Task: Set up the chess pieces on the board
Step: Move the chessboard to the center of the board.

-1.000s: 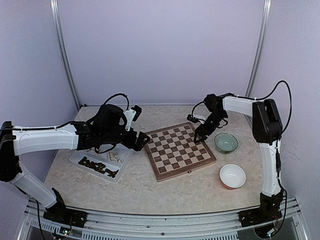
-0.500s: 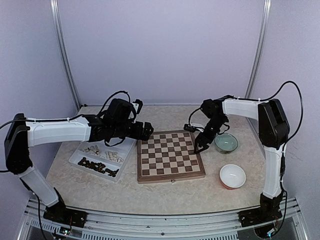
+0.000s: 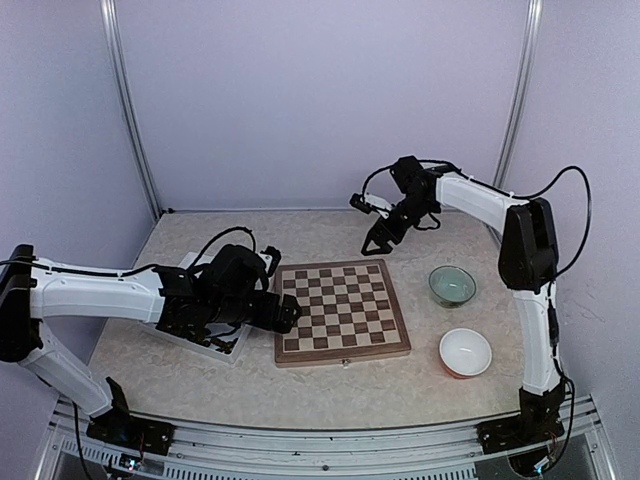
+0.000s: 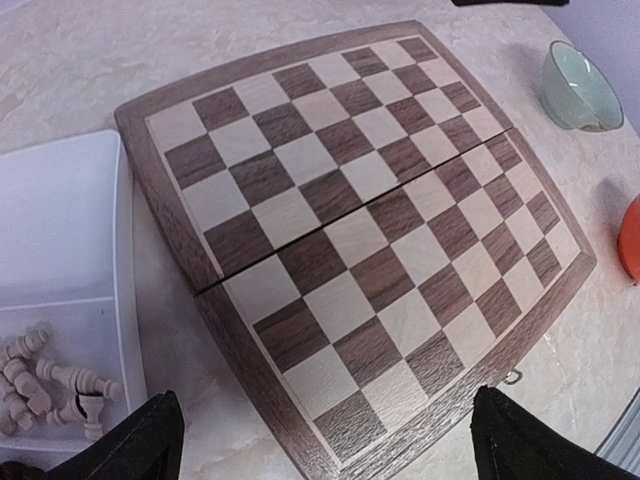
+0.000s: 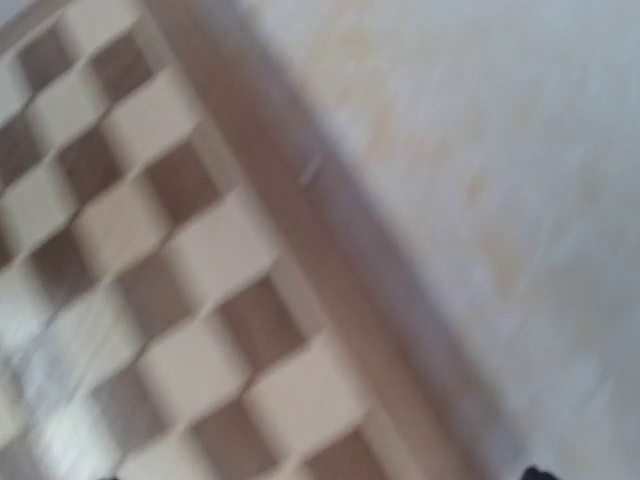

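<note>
A: What does the right wrist view give?
B: Only smear. The board [image 5: 180, 260] is blurred checks, and the right fingers [image 5: 533, 472] are a dark speck at the bottom edge.
A: And the left wrist view?
B: Its left edge cuts the tray [image 4: 60, 230] and the cream pieces [image 4: 50, 375]. The left fingers [image 4: 150, 440] show tips only, and the orange bowl [image 4: 631, 240] is clipped. From above, the left arm [image 3: 100, 290] hides most of the tray.

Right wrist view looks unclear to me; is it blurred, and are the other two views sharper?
Right wrist view: blurred throughout, smearing the squares of the board. Left wrist view: sharp, the cream pieces crisp, board edges slightly bowed by the lens. Top view: sharp, evenly lit, no glare.
</note>
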### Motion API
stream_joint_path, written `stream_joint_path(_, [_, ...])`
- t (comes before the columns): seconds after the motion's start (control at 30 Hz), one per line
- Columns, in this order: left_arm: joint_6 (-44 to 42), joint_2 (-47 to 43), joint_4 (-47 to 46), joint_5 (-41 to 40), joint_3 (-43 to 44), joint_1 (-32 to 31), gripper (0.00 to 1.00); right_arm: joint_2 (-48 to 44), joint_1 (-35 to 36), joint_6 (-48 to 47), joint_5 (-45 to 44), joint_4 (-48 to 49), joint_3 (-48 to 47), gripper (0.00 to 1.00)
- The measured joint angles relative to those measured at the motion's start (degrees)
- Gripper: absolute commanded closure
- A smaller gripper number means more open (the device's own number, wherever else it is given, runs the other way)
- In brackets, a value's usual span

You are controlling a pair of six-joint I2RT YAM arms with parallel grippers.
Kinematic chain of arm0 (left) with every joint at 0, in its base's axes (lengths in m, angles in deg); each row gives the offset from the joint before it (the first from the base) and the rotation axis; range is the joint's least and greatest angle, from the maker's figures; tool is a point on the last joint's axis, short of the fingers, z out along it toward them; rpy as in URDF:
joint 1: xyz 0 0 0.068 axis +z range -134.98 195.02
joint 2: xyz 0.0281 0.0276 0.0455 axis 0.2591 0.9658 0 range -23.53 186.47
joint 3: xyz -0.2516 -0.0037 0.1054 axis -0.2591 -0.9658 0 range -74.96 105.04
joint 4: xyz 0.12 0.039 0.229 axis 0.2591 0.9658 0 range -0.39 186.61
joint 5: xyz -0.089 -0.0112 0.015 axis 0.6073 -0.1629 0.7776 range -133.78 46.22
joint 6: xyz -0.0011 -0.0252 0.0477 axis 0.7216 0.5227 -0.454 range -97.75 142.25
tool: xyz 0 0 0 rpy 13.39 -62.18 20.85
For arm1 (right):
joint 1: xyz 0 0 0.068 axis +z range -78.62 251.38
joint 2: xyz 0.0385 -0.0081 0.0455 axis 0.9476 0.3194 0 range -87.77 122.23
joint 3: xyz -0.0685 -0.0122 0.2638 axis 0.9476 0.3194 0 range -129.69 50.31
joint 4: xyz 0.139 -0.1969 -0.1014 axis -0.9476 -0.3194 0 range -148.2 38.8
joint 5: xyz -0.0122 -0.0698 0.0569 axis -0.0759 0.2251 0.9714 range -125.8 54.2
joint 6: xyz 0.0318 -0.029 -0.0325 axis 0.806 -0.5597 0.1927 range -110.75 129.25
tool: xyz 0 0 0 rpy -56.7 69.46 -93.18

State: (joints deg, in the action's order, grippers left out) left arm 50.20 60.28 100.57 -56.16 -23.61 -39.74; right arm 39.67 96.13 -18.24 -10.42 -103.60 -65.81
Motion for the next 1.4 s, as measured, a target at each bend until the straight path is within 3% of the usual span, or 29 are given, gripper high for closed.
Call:
stream_joint_path(0.13, [2.3,0.0,1.2,0.1,-1.5,-0.3,0.01,7.7,0.0,2.1,1.9,3.2,-7.1,0.1])
stream_joint_path(0.27, [4.5,0.0,1.5,0.1,-1.7,-1.2,0.01,14.6,0.0,4.8,5.0,3.9,-12.8,0.01])
stream_joint_path(0.5, [6.9,0.1,2.0,0.0,-2.7,-1.8,0.01,20.0,0.4,6.5,11.6,3.2,-14.3,0.07])
stream_joint_path(0.73, [9.0,1.4,2.4,-0.1,-2.9,-1.9,0.01,19.7,0.8,-0.2,15.5,1.0,-11.8,0.12])
stream_joint_path(1.07, [11.7,3.6,3.7,-1.0,-5.1,-4.3,0.01,11.7,1.8,-8.2,17.9,0.9,3.0,0.13])
stream_joint_path(1.4, [14.5,6.3,5.0,-3.8,-5.6,-8.3,0.01,10.8,1.9,-10.6,19.7,0.4,5.2,0.13])
